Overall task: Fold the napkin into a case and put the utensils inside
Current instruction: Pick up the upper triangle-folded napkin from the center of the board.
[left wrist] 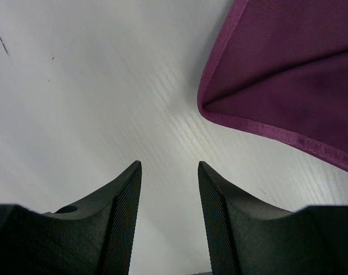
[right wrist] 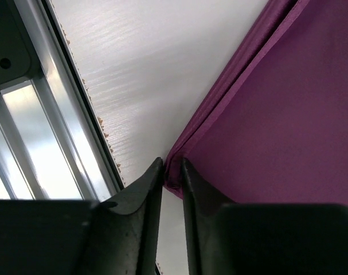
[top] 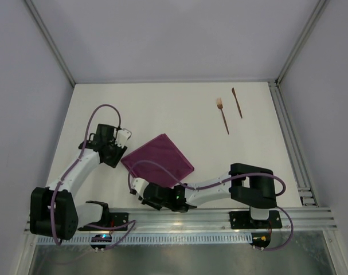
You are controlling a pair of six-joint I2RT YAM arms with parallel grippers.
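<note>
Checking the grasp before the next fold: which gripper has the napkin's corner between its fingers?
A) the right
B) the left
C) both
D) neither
A: the right gripper pinches a corner of the napkin, while the left gripper stands open beside it, not touching it.

Left arm (top: 76,169), right arm (top: 211,192): white link shells, black joint housings and bases. Purple cables (top: 106,105) loop off both. Green LED (top: 178,197) on right arm. Left claw (left wrist: 169,166): black fingers, fine-ribbed pads. Right claw (right wrist: 172,163): black too.
</note>
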